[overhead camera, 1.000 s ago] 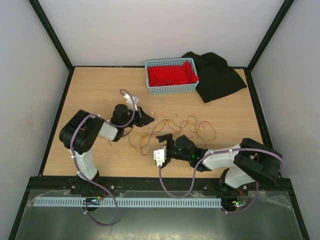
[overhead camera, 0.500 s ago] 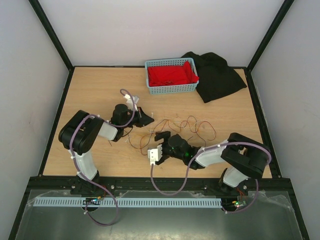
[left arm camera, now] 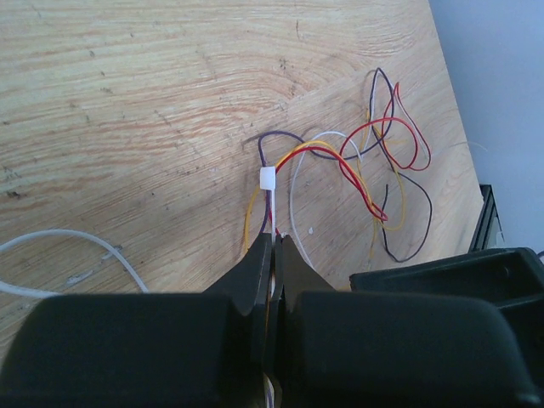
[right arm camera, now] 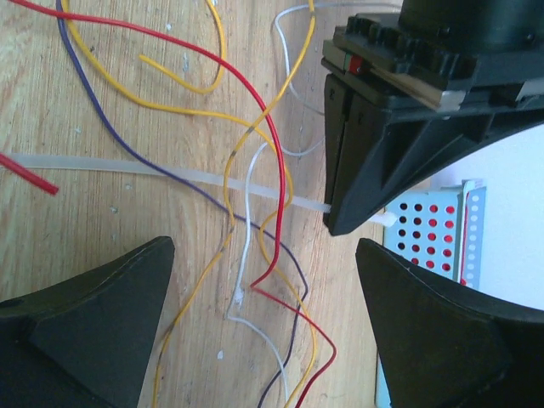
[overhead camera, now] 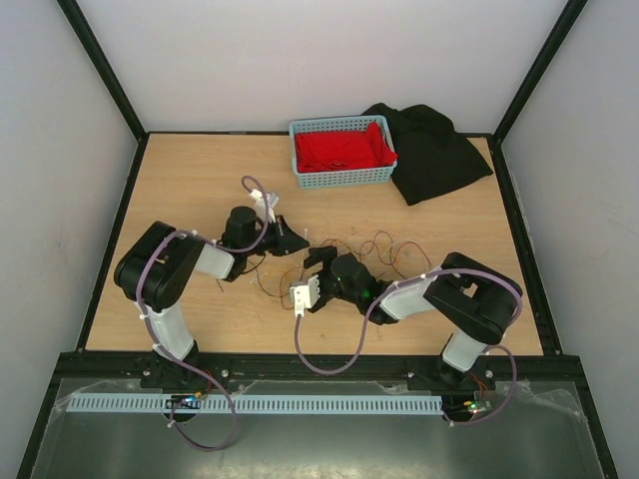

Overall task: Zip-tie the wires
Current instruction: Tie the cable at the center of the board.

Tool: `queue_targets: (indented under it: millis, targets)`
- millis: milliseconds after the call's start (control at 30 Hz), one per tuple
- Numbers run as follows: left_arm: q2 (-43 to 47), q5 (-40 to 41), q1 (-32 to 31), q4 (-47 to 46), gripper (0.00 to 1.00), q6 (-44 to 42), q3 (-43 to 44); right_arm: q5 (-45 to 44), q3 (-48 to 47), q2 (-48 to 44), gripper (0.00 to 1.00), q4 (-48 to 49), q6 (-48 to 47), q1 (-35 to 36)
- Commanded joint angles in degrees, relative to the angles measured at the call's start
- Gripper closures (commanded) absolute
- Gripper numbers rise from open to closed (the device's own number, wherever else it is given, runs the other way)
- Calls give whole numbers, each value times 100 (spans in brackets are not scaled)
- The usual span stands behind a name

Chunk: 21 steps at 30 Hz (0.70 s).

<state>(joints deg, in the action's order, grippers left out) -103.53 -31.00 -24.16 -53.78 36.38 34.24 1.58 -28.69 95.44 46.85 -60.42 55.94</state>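
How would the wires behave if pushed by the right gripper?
Probably floppy: the wires lie in loose curls, so they would likely bend and shift unevenly. Thin strands, so likely light and easily snagged on the open right gripper.

Blue basket (overhead camera: 344, 181), set at the far edge of a wooden table (overhead camera: 190, 185); red cloth (overhead camera: 341, 150) held inside. Black cloth (overhead camera: 436, 155) laid just beside, to the right.

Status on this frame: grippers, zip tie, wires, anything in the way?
Left gripper shut on the zip tie. Right gripper open, above the wires. Wires loose, crossing the tie's strip. Basket and black cloth far side, apart from the work.
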Motion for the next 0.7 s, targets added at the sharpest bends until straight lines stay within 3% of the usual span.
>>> queue_targets:
  millis: [0, 667]
  targets:
    - [139, -172, -26, 350, 100, 249, 182, 352, -152, 232, 0, -16, -170, -28]
    - [-48, -211, -88, 538, 100, 544, 338, 878, -255, 609, 0, 171, 4, 205]
